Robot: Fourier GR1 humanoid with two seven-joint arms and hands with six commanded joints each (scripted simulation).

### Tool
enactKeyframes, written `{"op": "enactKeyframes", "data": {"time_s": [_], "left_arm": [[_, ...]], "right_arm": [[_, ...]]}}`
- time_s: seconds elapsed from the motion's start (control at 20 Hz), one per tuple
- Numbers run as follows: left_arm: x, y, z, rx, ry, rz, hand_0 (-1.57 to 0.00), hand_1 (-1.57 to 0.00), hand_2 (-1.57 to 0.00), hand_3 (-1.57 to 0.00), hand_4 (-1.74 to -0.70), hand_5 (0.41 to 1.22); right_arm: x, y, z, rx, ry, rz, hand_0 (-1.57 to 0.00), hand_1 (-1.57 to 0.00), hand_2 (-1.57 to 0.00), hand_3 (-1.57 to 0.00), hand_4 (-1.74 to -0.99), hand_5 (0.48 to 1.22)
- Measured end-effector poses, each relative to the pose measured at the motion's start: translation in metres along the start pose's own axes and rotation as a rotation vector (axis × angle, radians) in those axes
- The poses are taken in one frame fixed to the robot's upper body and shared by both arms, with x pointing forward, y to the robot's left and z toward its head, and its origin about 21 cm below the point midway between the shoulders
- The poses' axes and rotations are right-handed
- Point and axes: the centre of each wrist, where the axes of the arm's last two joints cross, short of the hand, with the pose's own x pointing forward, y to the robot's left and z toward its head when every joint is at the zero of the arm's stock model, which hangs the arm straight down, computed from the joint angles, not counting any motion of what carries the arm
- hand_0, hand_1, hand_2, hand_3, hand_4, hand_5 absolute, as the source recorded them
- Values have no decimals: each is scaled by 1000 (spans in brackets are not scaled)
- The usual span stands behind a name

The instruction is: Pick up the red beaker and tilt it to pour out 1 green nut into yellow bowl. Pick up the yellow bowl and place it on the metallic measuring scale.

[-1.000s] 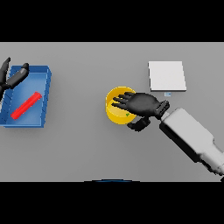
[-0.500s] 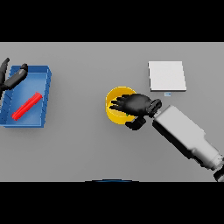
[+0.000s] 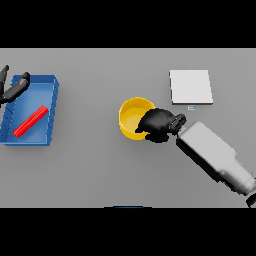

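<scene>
The yellow bowl (image 3: 132,116) stands on the grey table near the middle. My right hand (image 3: 159,123) is at its right rim, fingers curled over the rim and closed on it. The red beaker (image 3: 31,120) lies on its side in the blue tray (image 3: 51,115) at the left. The metallic measuring scale (image 3: 190,86) is a pale square plate to the upper right of the bowl. My left hand (image 3: 13,89) shows at the far left edge over the tray's upper corner, fingers relaxed. No green nut is visible.
The blue tray's walls stand up around the beaker at the left. My right forearm (image 3: 215,157) slants across the table's lower right.
My right hand has stayed about where it was at the bowl's right side and curled its fingers onto the bowl's right rim. The left hand and the beaker stayed put.
</scene>
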Motion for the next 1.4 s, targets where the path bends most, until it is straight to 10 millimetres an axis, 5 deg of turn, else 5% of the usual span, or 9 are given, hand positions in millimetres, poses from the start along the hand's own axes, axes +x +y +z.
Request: {"op": "enactKeyframes", "data": {"time_s": [0.45, 0.85, 1.1, 1.4], "left_arm": [[-2, -3, -1, -14, 15, -12, 1, 1, 1, 1, -717, 696], [2, -2, -3, -16, 18, -31, 1, 1, 1, 1, -714, 686], [8, 2, -1, -8, 7, -21, 1, 1, 1, 1, -721, 694], [3, -3, 2, -7, 13, -12, 1, 1, 1, 1, -729, 717]], "right_arm": [[-4, -5, 4, -45, 10, -13, -1542, -1540, -1331, -1340, -1730, 1213], [-20, -43, 53, -134, 101, -28, -1566, -1566, -1455, -1180, -1739, 1220], [-22, -49, 56, -166, 155, -25, -1563, -1569, -1526, -1157, -1740, 1220], [-60, -54, 72, -227, 268, -33, -1569, -1571, -1534, -1151, -1741, 1221]]}}
